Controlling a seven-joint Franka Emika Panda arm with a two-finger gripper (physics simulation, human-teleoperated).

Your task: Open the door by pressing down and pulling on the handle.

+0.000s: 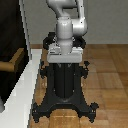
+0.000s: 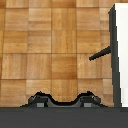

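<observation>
The black pedestal stands on the wooden floor, near the door and its handle. No writing is readable. Whether the gripper is spread or pressed together, I cannot tell.

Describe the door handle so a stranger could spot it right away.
Find the tall dark door with its pale frame at the exterior view's left. Sticking out from its face is the handle, a short tan-brown bent bar, the only brown piece on the black panel.

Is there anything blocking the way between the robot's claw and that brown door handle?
Nothing visible does. In the exterior view the handle sticks out from the dark door at the exterior view's left, and the gripper hangs in front of the black pedestal, apart from it. Only open air and the door's pale frame edge lie between.
</observation>
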